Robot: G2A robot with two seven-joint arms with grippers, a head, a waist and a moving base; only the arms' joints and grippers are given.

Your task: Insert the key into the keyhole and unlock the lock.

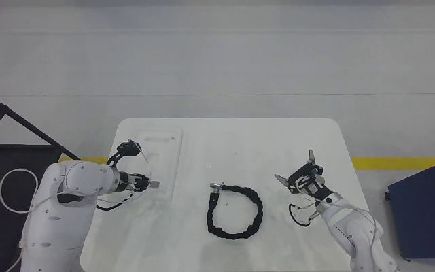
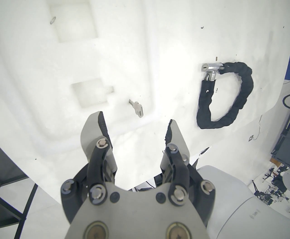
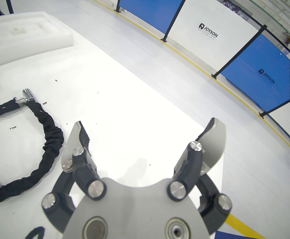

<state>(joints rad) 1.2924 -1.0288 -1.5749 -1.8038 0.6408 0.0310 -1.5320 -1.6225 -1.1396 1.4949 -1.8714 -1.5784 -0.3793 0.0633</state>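
Observation:
A small silver key [image 2: 136, 108] lies flat on the white foam tray [image 2: 34, 90], near the tray's edge. My left gripper [image 2: 136, 126] hovers open just short of the key, nothing between its fingers; from above, this left gripper [image 1: 144, 165] is at the tray's [image 1: 160, 139] near side. A black fabric-covered chain [image 1: 234, 211] forms a loop mid-table, joined by a chrome lock cylinder [image 2: 211, 68] whose keyhole faces the tray. My right gripper [image 1: 296, 168] is open and empty to the right of the loop, apart from the chain [image 3: 51, 133] and cylinder [image 3: 28, 94].
The foam tray has two square recesses [image 2: 90, 92]; a small ring [image 2: 52, 20] lies in the farther one. A black frame [image 1: 27, 129] stands off the table's left edge. A dark blue box [image 1: 411, 211] stands beyond the right edge.

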